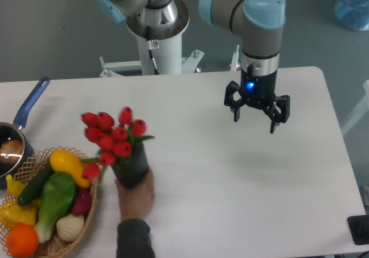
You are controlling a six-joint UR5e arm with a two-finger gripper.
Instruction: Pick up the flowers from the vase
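Hanging over the right half of the white bench (230, 171), the black two-finger claw (257, 119) sits with its fingers spread apart and nothing between them, a blue light glowing on its body. It's well apart from the flowers and touching nothing.

Plenty is hidden, folks. The dark grey-black cylindrical vase (130, 170) shows only part of its wall; a person's hand (136, 195) wraps it from below and covers its base, and the dark sleeve runs off the bottom edge. The vase mouth is buried under blooms. The bunch of red tulip buds with green leaves (112, 137) stands in that vase, left of centre; the stems are mostly out of sight, just a hint of green leaf by the right-hand buds. The bunch leans up and to the left, its long axis running from the vase toward the upper left, buds fanned out and slightly blurred.

Just beside it on the left, the woven wicker basket of colourful fruit and vegetables (75, 235) is cut off by the corner. The blue-handled pan (23, 116) is clipped by the left edge, contents hard to read.
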